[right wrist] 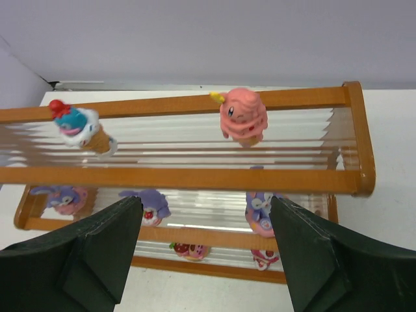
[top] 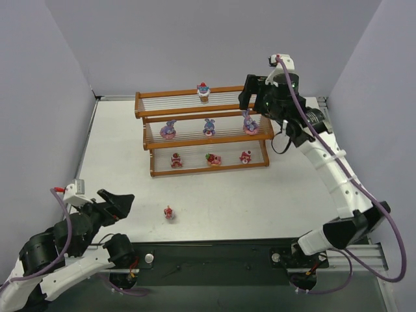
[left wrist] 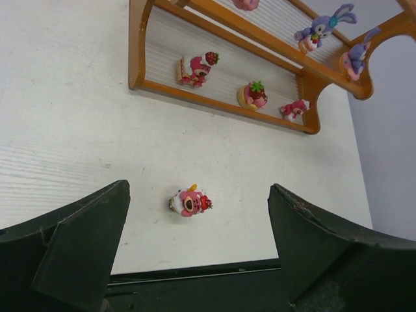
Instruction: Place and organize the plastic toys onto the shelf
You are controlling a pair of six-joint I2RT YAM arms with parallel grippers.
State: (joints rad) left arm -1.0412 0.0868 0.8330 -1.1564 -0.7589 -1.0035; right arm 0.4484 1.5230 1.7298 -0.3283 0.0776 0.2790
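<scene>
Standing wide apart and holding nothing, the right fingers (right wrist: 97, 253) hover at the right end of the shelf (top: 208, 170). Just beyond them a pink swirled figurine (right wrist: 242, 117) sits on the top tier, seemingly clear of both fingers, though the overhead view hides it behind the arm. Further left on that tier is an ice-cream cone toy (top: 203, 90). The middle tier carries three purple bunnies (top: 208, 127), spaced along it. The bottom tier holds three little cakes (top: 213, 158) in a row. The shelf stands toward the far edge of the tabletop (top: 273, 195), about midway between its left and right edges.

The left fingers (left wrist: 78, 253) are also fully spread and empty, well above the near left corner of the tabletop. Ahead of them, and apart from both, one small pink and red toy (left wrist: 190, 200) stands on the tabletop near the near edge, well apart from the shelf.
</scene>
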